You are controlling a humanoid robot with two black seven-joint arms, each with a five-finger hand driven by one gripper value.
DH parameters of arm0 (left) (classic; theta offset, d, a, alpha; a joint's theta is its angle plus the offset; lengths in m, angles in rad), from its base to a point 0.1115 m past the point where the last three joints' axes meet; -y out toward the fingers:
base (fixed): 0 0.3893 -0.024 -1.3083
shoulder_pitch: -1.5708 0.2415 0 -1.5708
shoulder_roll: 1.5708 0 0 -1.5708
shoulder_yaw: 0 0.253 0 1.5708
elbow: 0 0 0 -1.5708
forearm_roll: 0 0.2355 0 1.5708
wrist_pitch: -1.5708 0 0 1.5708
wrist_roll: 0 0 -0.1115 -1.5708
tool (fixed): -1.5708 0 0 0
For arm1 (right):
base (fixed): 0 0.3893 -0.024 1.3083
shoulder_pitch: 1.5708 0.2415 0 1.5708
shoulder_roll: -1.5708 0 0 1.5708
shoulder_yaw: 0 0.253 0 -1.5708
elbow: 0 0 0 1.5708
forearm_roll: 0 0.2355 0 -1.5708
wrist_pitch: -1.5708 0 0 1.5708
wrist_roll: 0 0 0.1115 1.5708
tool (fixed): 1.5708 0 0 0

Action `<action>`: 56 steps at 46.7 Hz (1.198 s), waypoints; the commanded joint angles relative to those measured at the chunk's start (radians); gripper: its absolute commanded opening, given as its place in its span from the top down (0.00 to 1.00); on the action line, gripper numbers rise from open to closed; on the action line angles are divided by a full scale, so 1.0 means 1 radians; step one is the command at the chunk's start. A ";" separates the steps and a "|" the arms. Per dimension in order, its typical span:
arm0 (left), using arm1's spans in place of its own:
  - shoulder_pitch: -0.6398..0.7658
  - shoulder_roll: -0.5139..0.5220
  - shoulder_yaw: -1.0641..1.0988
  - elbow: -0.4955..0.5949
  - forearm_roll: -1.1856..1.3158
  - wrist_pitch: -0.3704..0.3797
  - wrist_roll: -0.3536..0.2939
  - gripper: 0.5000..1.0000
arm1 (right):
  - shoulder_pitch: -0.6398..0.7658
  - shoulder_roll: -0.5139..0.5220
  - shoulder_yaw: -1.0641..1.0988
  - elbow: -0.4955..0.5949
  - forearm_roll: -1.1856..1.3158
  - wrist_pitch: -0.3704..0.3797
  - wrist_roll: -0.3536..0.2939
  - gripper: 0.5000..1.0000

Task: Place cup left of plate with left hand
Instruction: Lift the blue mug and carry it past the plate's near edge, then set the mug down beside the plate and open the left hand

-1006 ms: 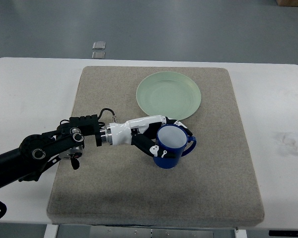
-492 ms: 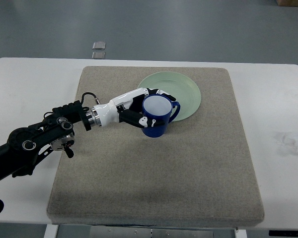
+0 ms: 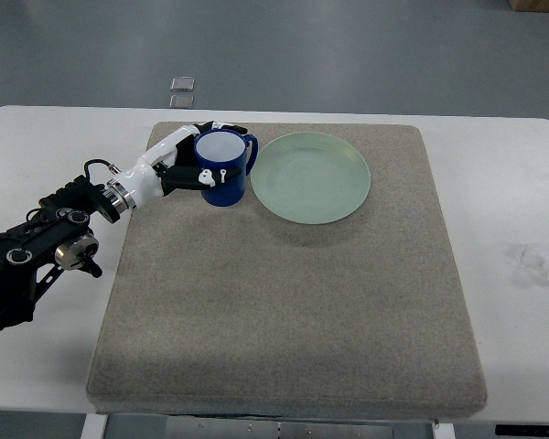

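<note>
The left hand (image 3: 194,165) is clamped around a blue cup (image 3: 223,168) at upper centre-left of the frame, just left of the green plate (image 3: 311,176), over the grey mat (image 3: 293,311).

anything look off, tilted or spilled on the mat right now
Nothing stands out. The blue cup sits upright in the left hand, just left of the green plate, over the grey mat. No spill shows. There is only a faint smudge on the white table at right.
</note>
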 commanded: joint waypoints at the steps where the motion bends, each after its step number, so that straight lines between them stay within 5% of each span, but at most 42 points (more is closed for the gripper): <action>1: -0.001 0.002 -0.002 0.033 -0.037 0.008 -0.004 0.95 | 0.000 0.000 0.000 0.000 0.000 0.000 0.000 0.14; 43: 0.019 -0.013 0.011 0.131 -0.041 0.102 -0.053 0.91 | 0.000 0.000 0.000 0.000 0.000 0.000 0.000 0.14; 56: 0.019 -0.016 0.006 0.128 -0.041 0.125 -0.052 0.68 | 0.000 0.000 0.000 0.000 0.000 0.000 0.000 0.14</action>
